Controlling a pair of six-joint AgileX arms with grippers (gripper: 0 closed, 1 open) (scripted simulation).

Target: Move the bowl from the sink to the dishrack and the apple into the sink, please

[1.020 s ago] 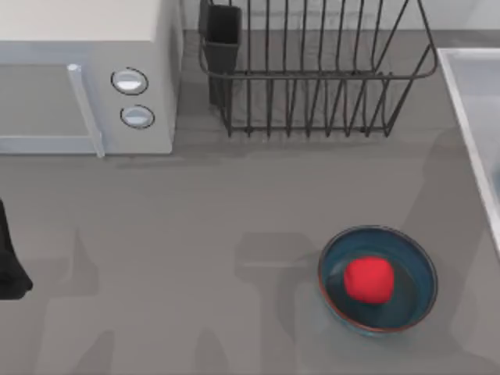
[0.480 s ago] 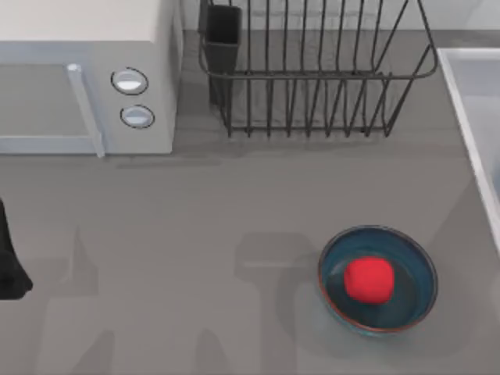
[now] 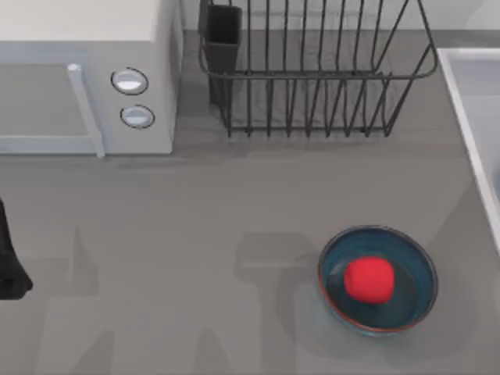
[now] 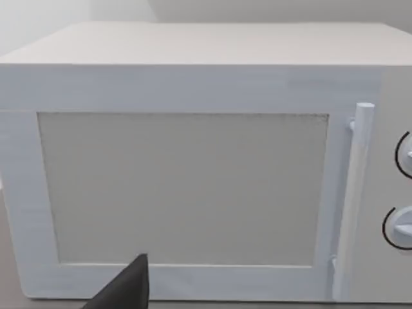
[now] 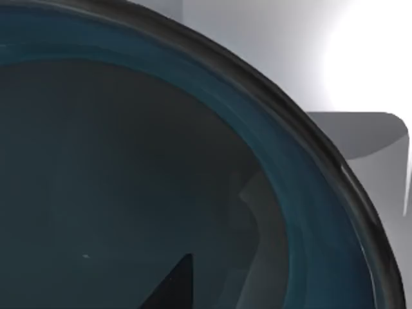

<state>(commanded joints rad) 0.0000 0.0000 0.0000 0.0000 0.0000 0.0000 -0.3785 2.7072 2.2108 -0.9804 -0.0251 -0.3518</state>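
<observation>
Item 1, apple (image 3: 369,279): red, rounded. Lies inside item 2, near its middle.

Item 2, table bowl (image 3: 414,269): teal glaze, reddish-brown rim. Stands upright on the grey table (image 3: 195,234), lower right, near the sink but apart from it.

Item 3, sink (image 3: 469,94): pale basin with raised rim. Runs along the table's right edge, partly out of frame.

Item 4, dishrack (image 3: 312,74): black wire, upright bars. Stands at top centre, with the dark cutlery cup (image 3: 223,35) at its left corner, beside item 5.

Item 5, microwave (image 3: 86,70): white, door closed, two round knobs. Occupies the upper left.

Item 6, sink bowl (image 5: 277,193): teal, dark rim, seen close from the right wrist, pale basin wall behind.

Item 7, right gripper (image 5: 174,286): hangs directly over item 6's hollow. Grip state: cannot tell.

Item 8, left gripper (image 4: 129,286): parked at the table's left edge, facing the microwave door. Grip state: cannot tell.
</observation>
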